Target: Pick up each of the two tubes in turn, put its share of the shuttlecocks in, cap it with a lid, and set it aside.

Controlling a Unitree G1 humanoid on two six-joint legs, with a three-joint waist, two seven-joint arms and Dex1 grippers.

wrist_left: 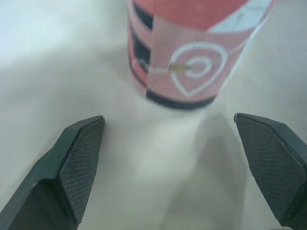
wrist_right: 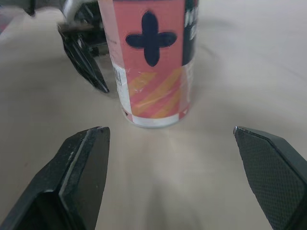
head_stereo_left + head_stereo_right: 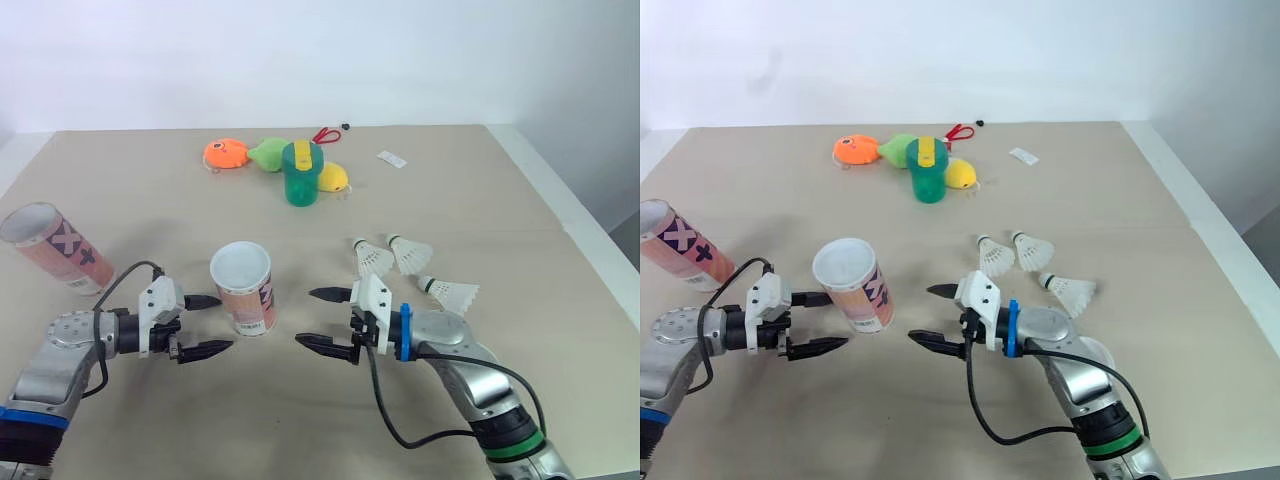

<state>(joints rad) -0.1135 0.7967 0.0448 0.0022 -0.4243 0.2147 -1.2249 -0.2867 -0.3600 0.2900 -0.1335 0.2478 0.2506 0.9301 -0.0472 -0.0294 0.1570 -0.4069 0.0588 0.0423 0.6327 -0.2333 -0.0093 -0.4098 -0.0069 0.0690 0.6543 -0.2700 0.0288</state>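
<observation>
An upright, lidded red and white tube (image 3: 245, 288) stands on the beige table between my two grippers. My left gripper (image 3: 205, 325) is open just left of it, fingers pointing at its base (image 1: 180, 67). My right gripper (image 3: 322, 318) is open a short way right of it, also facing the tube (image 2: 153, 62). A second tube (image 3: 55, 248) stands upright at the far left. Three white shuttlecocks (image 3: 400, 255) lie right of the middle, behind my right gripper; one (image 3: 452, 292) is a little apart from the other two.
At the back of the table stand a green cup with a yellow lid (image 3: 302, 173), orange (image 3: 226, 155), green and yellow soft toys (image 3: 333, 178), red scissors (image 3: 325, 134) and a small white packet (image 3: 392, 158). The table's right edge (image 3: 570, 215) runs beside a white strip.
</observation>
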